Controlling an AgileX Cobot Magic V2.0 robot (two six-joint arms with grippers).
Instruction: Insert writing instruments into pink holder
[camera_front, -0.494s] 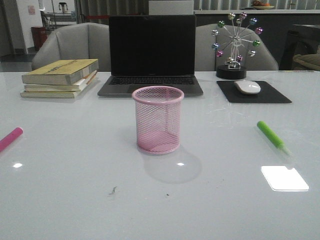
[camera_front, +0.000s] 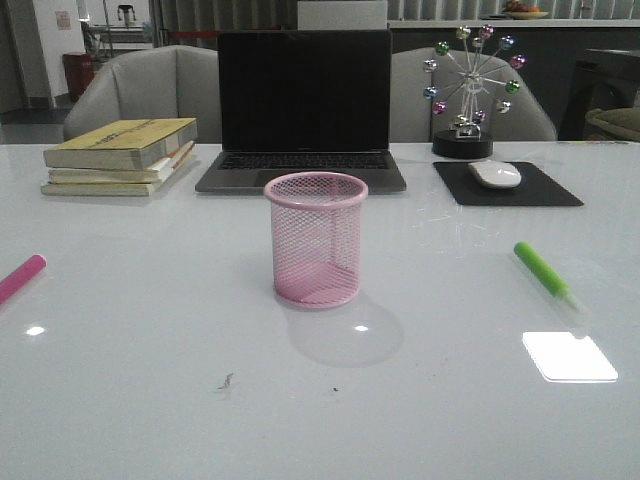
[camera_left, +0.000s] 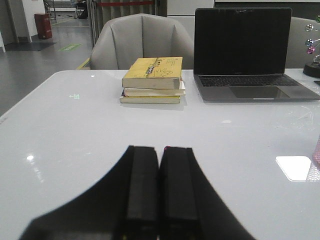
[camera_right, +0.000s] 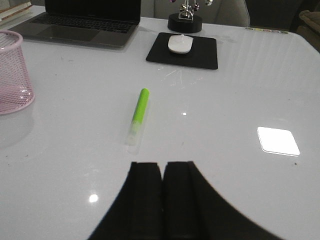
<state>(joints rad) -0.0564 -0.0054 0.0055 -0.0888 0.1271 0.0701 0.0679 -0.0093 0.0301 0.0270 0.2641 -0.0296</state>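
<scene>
The pink holder (camera_front: 316, 238) stands upright and empty at the table's middle; its edge also shows in the right wrist view (camera_right: 12, 72). A lime green marker (camera_front: 541, 270) lies flat to its right, pale cap end toward the front, and is seen ahead of my right gripper (camera_right: 162, 165), which is shut and empty. The magenta marker (camera_front: 20, 277) lies at the far left edge. In the left wrist view only a tiny pink tip (camera_left: 166, 147) peeks past my left gripper (camera_left: 160, 149), shut with nothing held. Neither gripper shows in the front view.
An open laptop (camera_front: 303, 110) sits behind the holder, with stacked books (camera_front: 122, 156) at the back left. At the back right lie a mouse (camera_front: 494, 174) on a black pad (camera_front: 507, 184) and a ball-wheel ornament (camera_front: 468, 88). Chairs stand behind the table.
</scene>
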